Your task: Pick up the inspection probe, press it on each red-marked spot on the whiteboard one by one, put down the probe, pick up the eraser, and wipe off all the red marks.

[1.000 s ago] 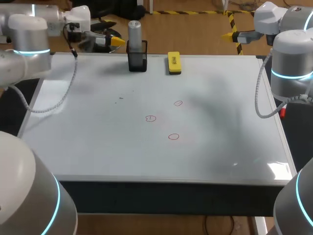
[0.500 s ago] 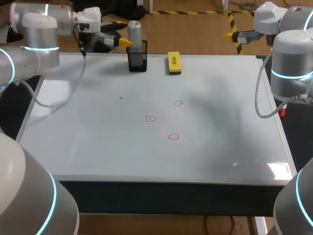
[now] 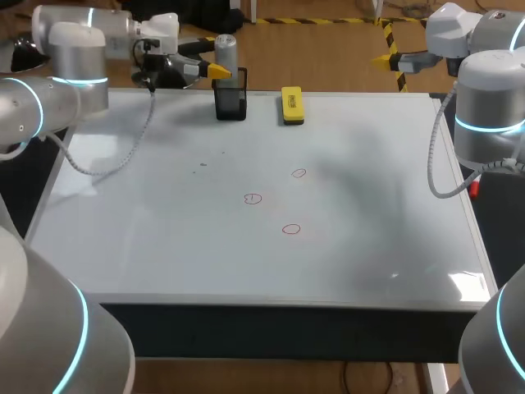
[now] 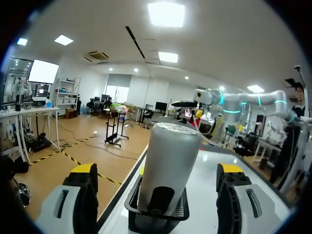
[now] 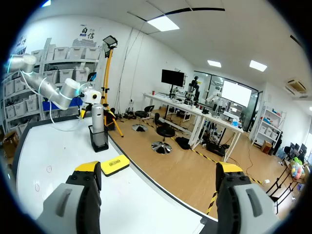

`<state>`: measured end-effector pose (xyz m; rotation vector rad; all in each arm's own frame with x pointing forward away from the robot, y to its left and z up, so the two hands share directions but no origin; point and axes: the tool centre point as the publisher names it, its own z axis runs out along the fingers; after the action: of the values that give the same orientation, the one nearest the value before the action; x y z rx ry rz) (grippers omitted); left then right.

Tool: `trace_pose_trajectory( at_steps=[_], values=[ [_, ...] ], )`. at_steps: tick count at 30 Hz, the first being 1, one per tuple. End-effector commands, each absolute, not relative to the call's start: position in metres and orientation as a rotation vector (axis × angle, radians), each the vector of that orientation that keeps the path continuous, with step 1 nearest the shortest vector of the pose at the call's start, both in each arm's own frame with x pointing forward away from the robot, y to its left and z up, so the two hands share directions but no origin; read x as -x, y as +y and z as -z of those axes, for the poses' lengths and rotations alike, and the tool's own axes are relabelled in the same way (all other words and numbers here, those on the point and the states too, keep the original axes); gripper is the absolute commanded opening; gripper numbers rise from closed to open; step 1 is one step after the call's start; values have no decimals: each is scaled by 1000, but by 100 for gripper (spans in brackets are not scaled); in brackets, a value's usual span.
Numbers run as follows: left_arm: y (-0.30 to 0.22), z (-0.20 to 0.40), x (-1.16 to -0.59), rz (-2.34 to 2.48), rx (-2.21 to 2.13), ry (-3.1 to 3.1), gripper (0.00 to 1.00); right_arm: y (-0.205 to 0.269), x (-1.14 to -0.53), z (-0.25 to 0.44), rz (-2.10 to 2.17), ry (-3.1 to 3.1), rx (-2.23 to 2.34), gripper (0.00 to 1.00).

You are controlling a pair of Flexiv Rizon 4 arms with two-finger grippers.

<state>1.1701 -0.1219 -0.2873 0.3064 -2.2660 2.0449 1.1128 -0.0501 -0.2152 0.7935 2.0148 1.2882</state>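
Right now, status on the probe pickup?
Left hand open, fingers either side of the probe, not touching. Probe upright in black mesh holder. Right hand open, beyond the whiteboard far right corner. Nothing in the way.

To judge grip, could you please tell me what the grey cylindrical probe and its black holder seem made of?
The grey cylindrical probe looks like matte metal or plastic: smooth, evenly shaded, no sharp glints. The black holder looks like wire mesh: an open grid shows.

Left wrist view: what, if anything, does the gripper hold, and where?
Nothing: the open left gripper flanks the grey cylindrical probe in its black mesh holder without touching it.
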Motion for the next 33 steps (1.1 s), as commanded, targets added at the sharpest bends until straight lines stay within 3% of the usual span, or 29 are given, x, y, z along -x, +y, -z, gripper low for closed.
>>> trace_pose_trajectory(
  at_steps=[1, 33],
  values=[
    [-121, 295, -1173, -2064, -285, -2231, 100, -50, -1113, 215, -1289, 2014, -793, 100],
    [-132, 305, -1173, -2184, -271, -2142, 100, -50, -1113, 215, -1289, 2014, -793, 100]
  ],
)
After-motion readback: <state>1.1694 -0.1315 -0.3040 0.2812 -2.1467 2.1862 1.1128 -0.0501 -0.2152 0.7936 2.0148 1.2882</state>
